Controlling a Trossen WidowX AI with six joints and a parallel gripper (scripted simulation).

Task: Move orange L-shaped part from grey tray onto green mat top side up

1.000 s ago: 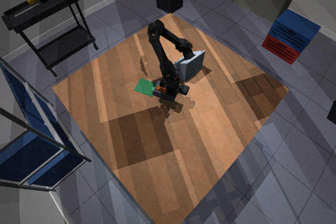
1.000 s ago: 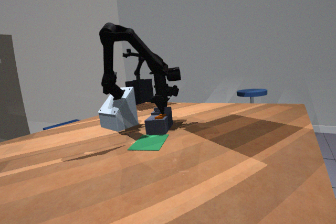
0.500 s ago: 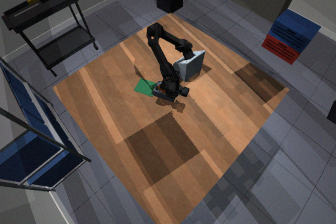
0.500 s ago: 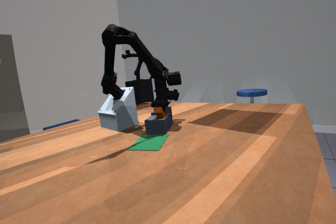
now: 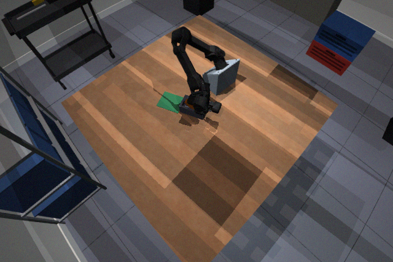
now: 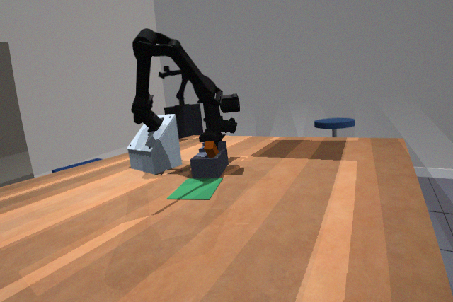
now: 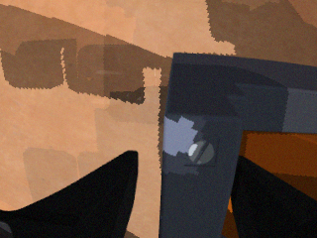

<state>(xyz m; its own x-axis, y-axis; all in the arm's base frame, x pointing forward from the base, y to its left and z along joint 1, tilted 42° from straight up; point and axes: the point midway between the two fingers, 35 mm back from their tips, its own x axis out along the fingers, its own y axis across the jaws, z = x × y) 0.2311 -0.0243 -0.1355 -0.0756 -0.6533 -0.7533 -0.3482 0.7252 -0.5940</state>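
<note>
The orange part [image 5: 188, 104] [image 6: 211, 149] [image 7: 277, 149] is tipped in the pocket of the grey tray [image 5: 191, 113] [image 6: 205, 167] [image 7: 190, 208]. In the exterior view its end toward the mat stands up above the tray rim. My gripper [image 7: 184, 164] is part open and holds nothing. In the wrist view one finger is outside the tray's end wall, and the other is over the part's low end, just inside that wall. Whether it touches is hidden. The green mat [image 5: 171, 100] [image 6: 195, 190] lies flat and bare beside the tray's other end.
The arm's pale blue-grey slanted base [image 5: 226, 77] [image 6: 155, 155] stands on the wooden table near the tray. The arm arches over from it to the tray. A screw head [image 7: 201, 152] shows on the tray's end wall. A cart [image 5: 47, 8] stands off the table.
</note>
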